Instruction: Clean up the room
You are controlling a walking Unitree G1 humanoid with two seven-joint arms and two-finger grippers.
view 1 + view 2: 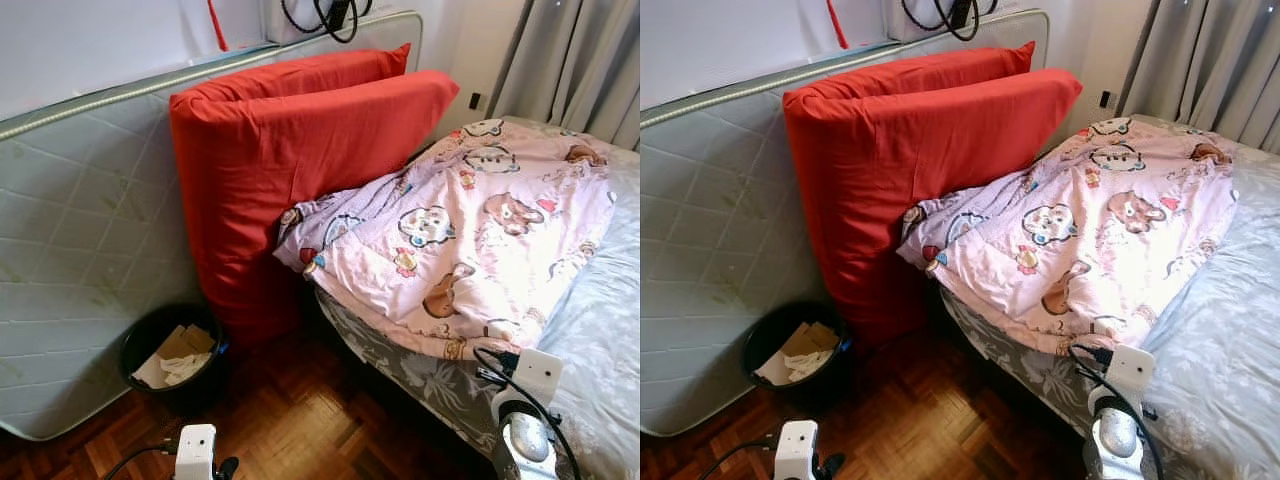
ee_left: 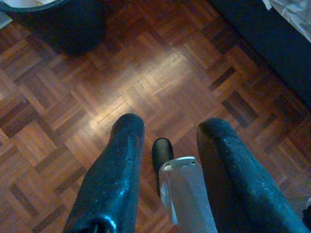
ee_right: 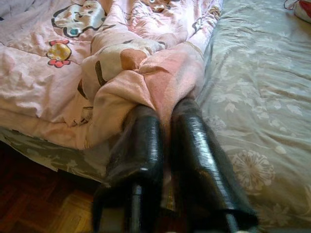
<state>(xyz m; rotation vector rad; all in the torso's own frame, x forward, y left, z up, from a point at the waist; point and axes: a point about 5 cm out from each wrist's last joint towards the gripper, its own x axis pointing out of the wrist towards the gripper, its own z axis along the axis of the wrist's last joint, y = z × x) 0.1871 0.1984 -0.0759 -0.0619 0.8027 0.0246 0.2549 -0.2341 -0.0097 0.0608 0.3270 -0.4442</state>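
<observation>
Far left a black bin point(image 1: 165, 350) sits on the parquet floor point(image 2: 146, 87), where the left gripper point(image 2: 167, 145) hangs with fingers apart, while the right gripper point(image 3: 165, 126) pinches the near edge of the pink blanket point(image 1: 470, 220) on the bed point(image 3: 262, 97).

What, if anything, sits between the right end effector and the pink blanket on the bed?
Nothing visible does. In the right wrist view the right end effector is already at the bunched edge of the pink blanket, its fingers close together with a fold of it between their tips. The left end effector hangs open over the parquet floor.
</observation>
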